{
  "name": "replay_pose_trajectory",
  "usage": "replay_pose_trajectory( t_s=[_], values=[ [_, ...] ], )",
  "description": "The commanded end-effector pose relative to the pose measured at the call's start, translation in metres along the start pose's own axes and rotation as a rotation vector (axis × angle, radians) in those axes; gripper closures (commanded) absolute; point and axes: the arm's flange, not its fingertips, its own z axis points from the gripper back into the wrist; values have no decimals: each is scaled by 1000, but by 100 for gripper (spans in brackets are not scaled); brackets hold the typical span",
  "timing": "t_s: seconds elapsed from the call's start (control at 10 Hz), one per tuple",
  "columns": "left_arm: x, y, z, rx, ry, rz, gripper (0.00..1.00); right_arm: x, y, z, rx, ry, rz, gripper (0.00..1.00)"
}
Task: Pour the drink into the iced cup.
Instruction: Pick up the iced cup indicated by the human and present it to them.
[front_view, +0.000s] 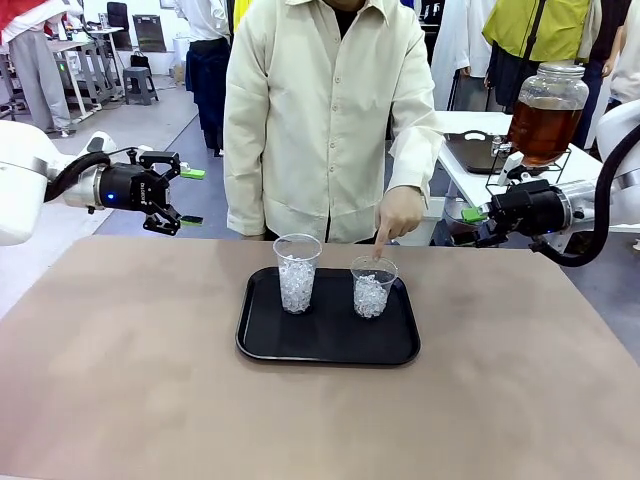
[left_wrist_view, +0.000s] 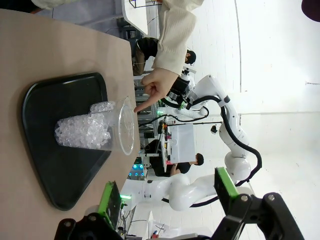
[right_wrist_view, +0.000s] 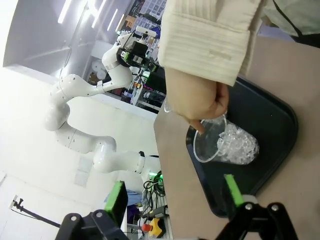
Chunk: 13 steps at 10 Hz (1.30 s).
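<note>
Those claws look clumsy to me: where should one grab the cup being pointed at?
Probably its clear side wall at mid-height, coming in level from the robot's right: the pointed-at cup stands upright, the other cup stands to its left, and the person's finger is at its far rim.

Grey floor reaches back to a dark stool, with a white side table at right.

Tray: glossy black, plain.
Surface under tray: matte tan-brown, unpatterned.
Left cup, right cup on tray: clear, whitish ice.
Drink, far right of tray: amber-brown; lid silvery.
Jacket behind tray: cream.
Left pincer, right pincer: black, green pads.
</note>
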Motion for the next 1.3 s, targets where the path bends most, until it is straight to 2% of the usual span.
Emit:
replay_pose_trajectory(
  t_s=[0.0,0.2,0.6,0.9,1.0,1.1,1.2],
  values=[
    [0,-2,0,-6,-11,11,0,0,0,0,0,0,1,0],
    [0,-2,0,-6,-11,11,0,-1,-4,-9,-23,-39,296,0],
    [0,-2,0,-6,-11,11,0,-21,-19,-22,-75,-80,732,0],
    [0,-2,0,-6,-11,11,0,-34,-27,-33,-119,-88,874,0],
    [0,-2,0,-6,-11,11,0,-35,-31,-33,-112,-90,860,0],
    [0,-2,0,-6,-11,11,0,-33,-33,-27,-122,-114,764,0],
    [0,-2,0,-6,-11,11,0,-35,-31,-26,-94,-69,848,0]
  ],
)
